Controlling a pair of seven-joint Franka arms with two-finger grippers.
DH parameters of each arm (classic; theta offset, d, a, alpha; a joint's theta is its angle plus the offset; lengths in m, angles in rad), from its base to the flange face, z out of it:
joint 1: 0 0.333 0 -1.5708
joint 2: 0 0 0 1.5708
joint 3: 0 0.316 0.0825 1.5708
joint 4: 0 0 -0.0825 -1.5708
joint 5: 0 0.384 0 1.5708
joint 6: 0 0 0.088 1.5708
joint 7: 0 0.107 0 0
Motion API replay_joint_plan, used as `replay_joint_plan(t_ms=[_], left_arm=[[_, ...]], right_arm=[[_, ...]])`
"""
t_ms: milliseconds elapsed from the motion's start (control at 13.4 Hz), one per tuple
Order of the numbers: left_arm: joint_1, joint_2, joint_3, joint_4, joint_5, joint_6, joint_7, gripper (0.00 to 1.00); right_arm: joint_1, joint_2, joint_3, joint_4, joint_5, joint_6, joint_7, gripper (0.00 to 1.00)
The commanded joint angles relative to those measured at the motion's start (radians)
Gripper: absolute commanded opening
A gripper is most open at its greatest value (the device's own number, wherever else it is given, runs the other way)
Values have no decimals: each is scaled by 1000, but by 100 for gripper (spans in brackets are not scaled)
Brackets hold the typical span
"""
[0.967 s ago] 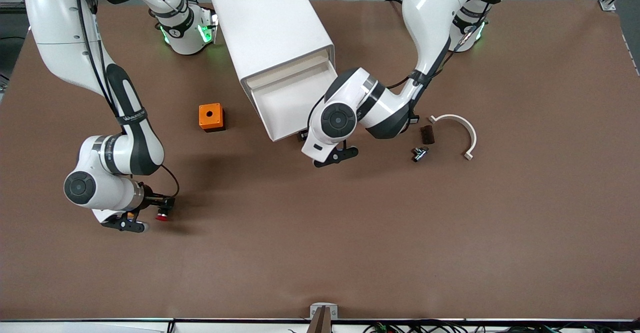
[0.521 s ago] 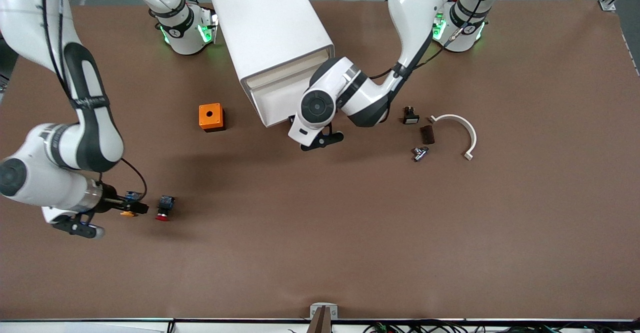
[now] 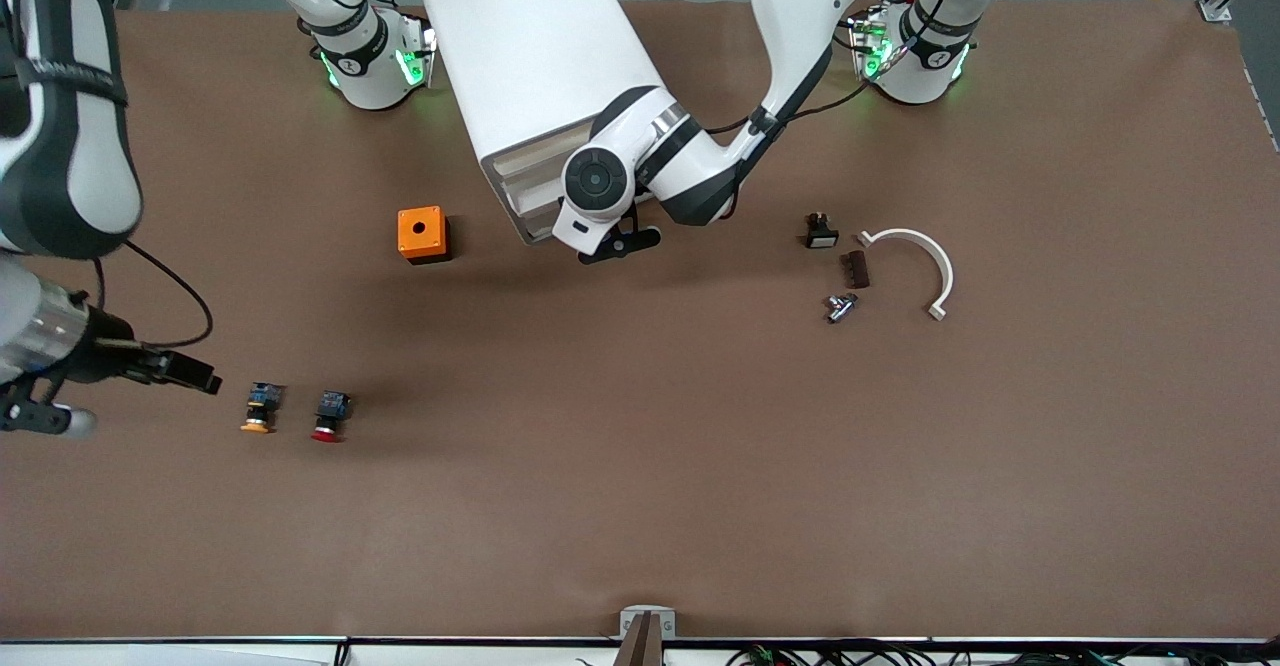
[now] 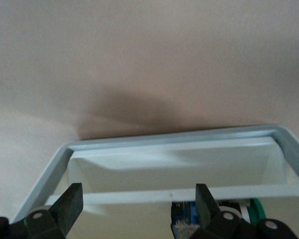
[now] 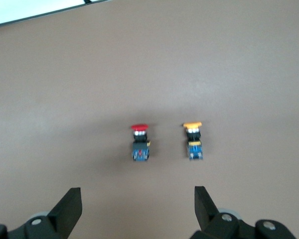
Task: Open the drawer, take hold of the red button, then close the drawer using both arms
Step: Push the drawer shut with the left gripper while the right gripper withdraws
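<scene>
The red-capped button (image 3: 326, 416) lies on the brown table, free of both grippers; it also shows in the right wrist view (image 5: 140, 143). My right gripper (image 3: 205, 382) is open and empty, apart from the button toward the right arm's end of the table; its fingers (image 5: 70, 206) frame bare table. The drawer (image 3: 530, 208) is pushed into the white cabinet (image 3: 545, 56). The left arm's wrist (image 3: 597, 181) is over the drawer's front. My left gripper (image 4: 137, 199) is open over the drawer's rim (image 4: 189, 139).
An orange-capped button (image 3: 260, 410) lies beside the red one. An orange box (image 3: 422, 234) stands near the cabinet. A black switch (image 3: 820, 233), a dark block (image 3: 855, 268), a metal fitting (image 3: 840, 306) and a white curved piece (image 3: 941, 257) lie toward the left arm's end.
My right gripper let go of the red button and drew away toward the right arm's end of the table. The left arm pushed the drawer into the cabinet.
</scene>
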Motion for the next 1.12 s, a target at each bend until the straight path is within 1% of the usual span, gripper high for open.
replay_joint_plan(t_ms=[0, 149, 298, 372, 595, 819, 967, 1042], left_arm=[[-30, -21, 2, -25, -18, 9, -22, 99], [-35, -21, 3, -25, -18, 9, -24, 99], [-19, -24, 5, -24, -12, 9, -24, 99], [-12, -28, 18, -22, -6, 7, -24, 99], [95, -67, 58, -22, 17, -10, -16, 100], [224, -142, 63, -19, 210, -60, -16, 99], [330, -204, 63, -16, 246, -102, 5, 99], [379, -232, 63, -16, 249, -120, 48, 99]], right_arm=[[10, -134, -11, -24, 1, -115, -3, 100], [7, -188, -11, -24, -1, -162, 3, 100], [6, -235, -9, -33, 4, -207, 65, 100], [4, -249, -9, -35, 5, -212, 93, 100], [-5, -245, -11, -20, 5, -239, 78, 100], [4, -226, -9, 38, 1, -247, 66, 100], [12, -244, -6, 30, -42, -280, 69, 100], [10, -264, -7, 5, -44, -279, 69, 100]])
